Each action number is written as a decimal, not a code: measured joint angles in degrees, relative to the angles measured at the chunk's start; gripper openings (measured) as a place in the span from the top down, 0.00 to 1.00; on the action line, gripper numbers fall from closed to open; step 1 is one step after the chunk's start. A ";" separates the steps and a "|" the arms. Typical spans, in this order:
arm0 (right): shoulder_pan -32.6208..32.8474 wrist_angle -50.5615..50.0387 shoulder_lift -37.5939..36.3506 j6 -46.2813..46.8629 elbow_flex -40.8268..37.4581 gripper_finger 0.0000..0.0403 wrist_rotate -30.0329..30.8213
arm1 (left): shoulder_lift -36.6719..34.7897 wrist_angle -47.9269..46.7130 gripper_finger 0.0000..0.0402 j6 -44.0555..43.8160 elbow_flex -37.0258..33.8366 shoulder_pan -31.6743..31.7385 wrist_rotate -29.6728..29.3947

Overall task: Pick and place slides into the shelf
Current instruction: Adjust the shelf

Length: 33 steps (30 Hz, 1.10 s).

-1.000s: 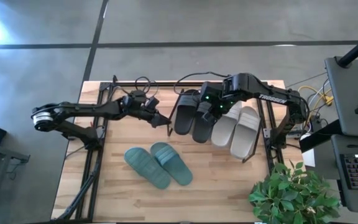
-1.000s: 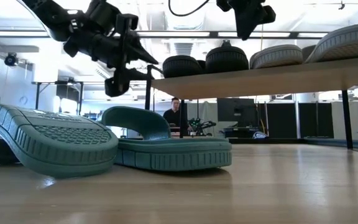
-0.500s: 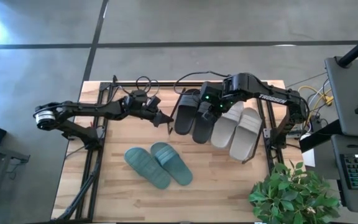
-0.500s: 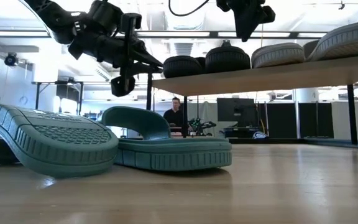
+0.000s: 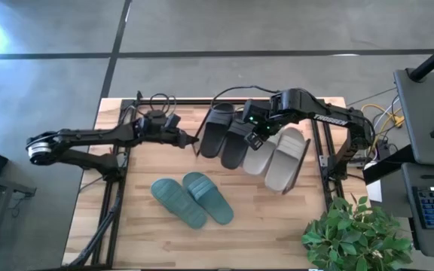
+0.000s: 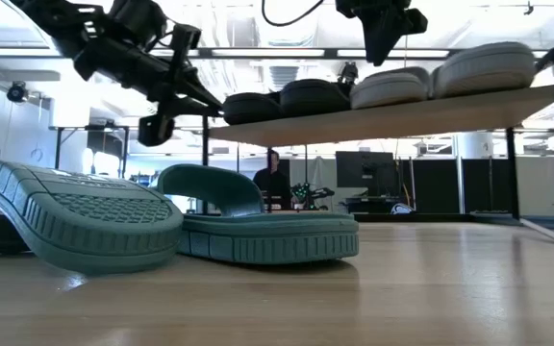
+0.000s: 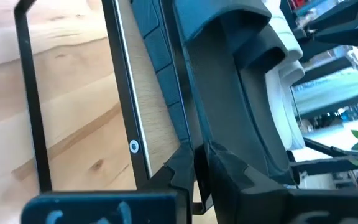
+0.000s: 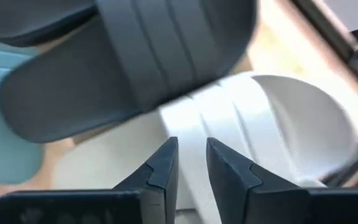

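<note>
The right arm reads "TROSSEN" — left gripper clamps the shelf; right gripper nearly closed, empty.

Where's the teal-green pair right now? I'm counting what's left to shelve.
In the high view, the teal-green pair lies on the table's left-centre, in front of the shelf, off it.

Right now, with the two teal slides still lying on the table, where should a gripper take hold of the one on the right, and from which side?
Probably the wide strap of the right teal slide. In the low view that slide lies flat, sole down, its strap arching clear of the footbed, leaving a gap for one finger. Come from above on the open side away from the other teal slide, which lies close alongside.
</note>
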 joint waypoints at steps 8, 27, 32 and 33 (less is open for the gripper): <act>-4.38 -0.07 -1.14 -0.82 -1.46 0.85 -1.13 | -8.08 -7.98 0.97 -1.74 -2.04 -0.02 -4.48; -21.36 -0.14 -15.99 -1.65 -29.49 0.98 4.70 | -20.60 -27.11 0.97 0.73 -2.19 -0.02 -13.31; -22.05 0.00 -22.52 -1.39 -38.36 0.98 -8.43 | -20.32 -26.54 0.97 1.04 -2.19 -0.02 -13.26; -21.57 0.62 -23.42 -1.37 -39.76 0.98 -10.82 | -19.97 -26.48 0.97 1.06 -2.19 -0.02 -13.26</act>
